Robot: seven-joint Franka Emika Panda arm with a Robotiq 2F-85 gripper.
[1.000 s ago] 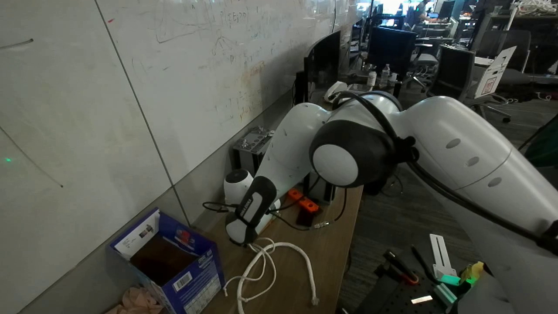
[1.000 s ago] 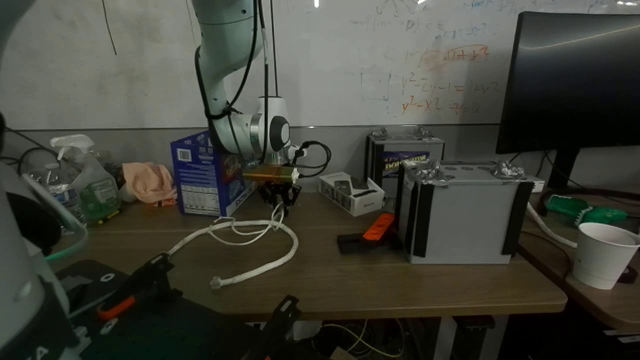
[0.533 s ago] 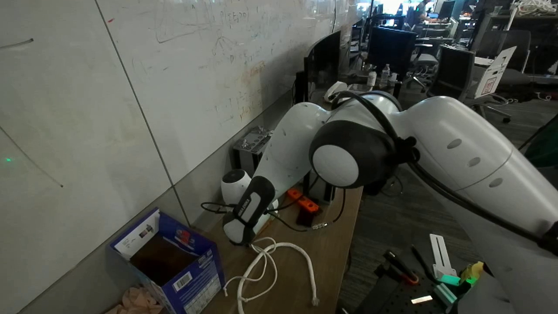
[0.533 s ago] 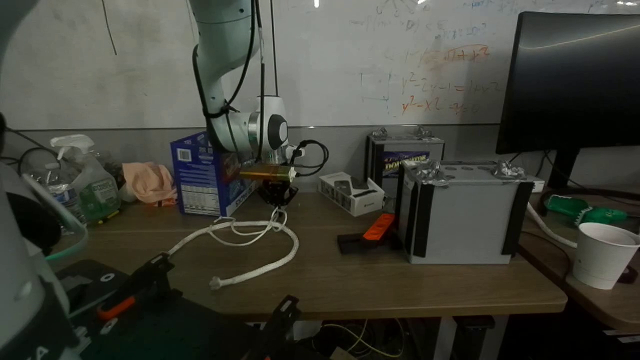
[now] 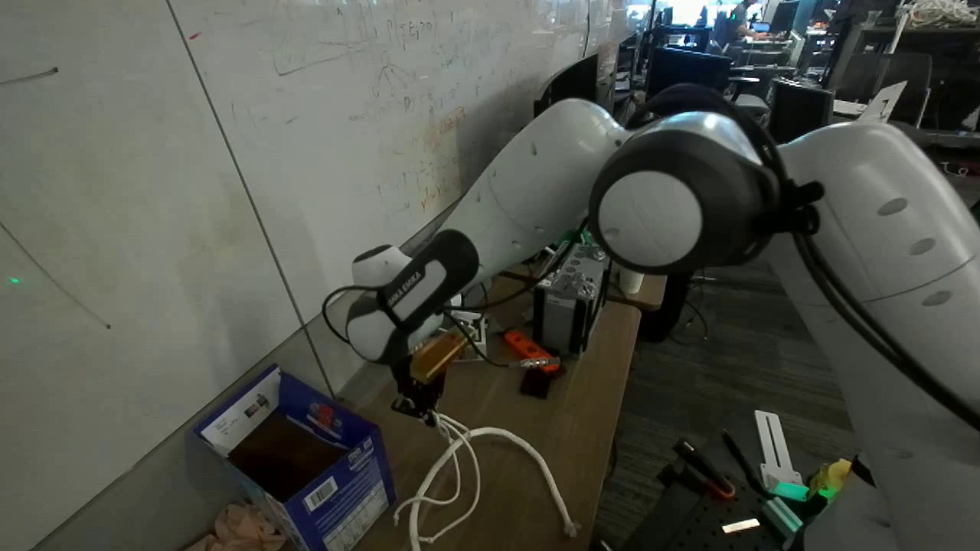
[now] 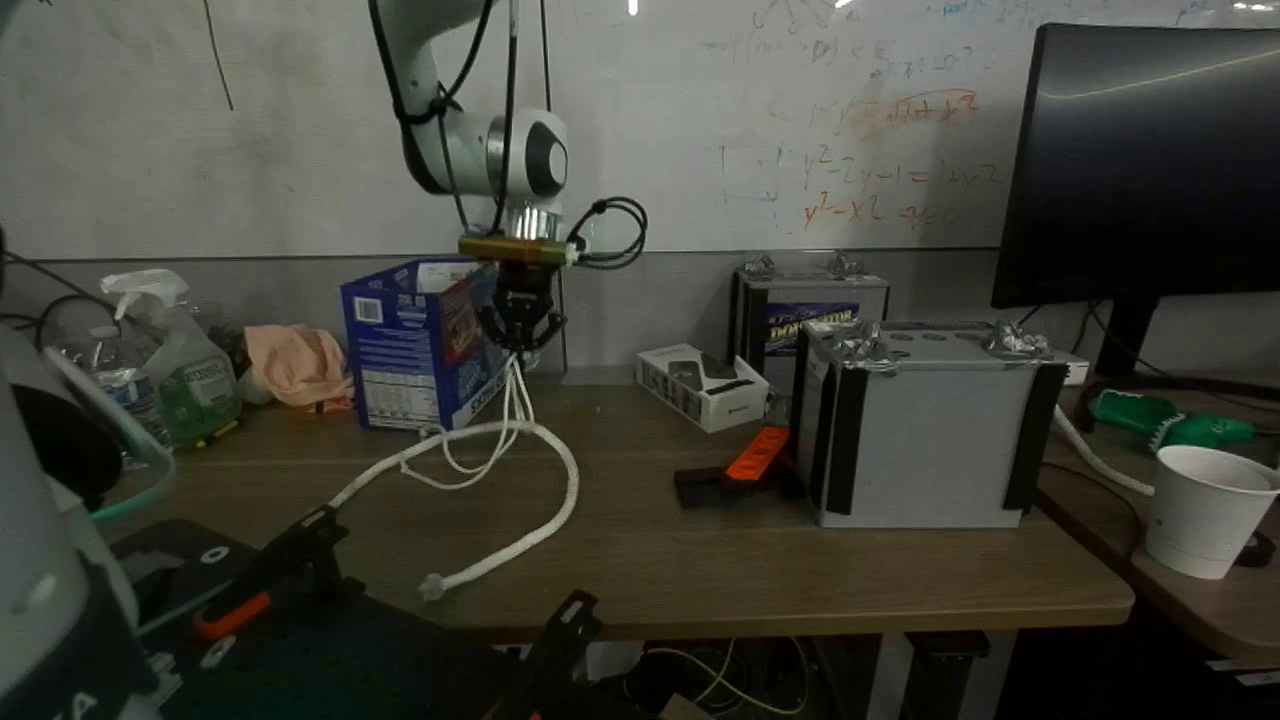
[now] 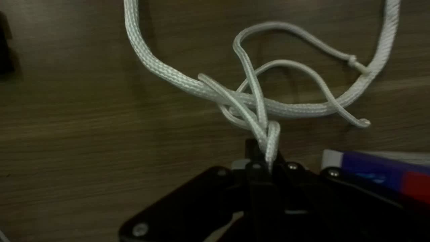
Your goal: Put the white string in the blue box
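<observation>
The white string [image 6: 574, 478] lies in loose loops on the wooden table, with its thin cords rising to my gripper [image 6: 520, 350]. The gripper is shut on these thin cords and holds them above the table; the thick part of the string still rests on the table. In the wrist view the string [image 7: 178, 80] runs in between the fingertips [image 7: 265, 154]. The blue box [image 6: 395, 345] stands open-topped by the wall; its dark interior shows in an exterior view [image 5: 344, 490]. The gripper [image 5: 427, 413] is beside the box, not over it. A box corner [image 7: 366, 168] shows in the wrist view.
A small grey-white device box [image 6: 735, 405], an orange tool [image 6: 758, 453] and a large grey case [image 6: 930, 430] stand on the table. A peach cloth [image 6: 298, 365] and a spray bottle [image 6: 185, 375] are by the blue box. The whiteboard wall [image 5: 191, 229] is behind it.
The gripper has risen well above the table and shifted slightly toward the blue box. The string's thin cords have been lifted with it, and the thick part has shifted a little.
</observation>
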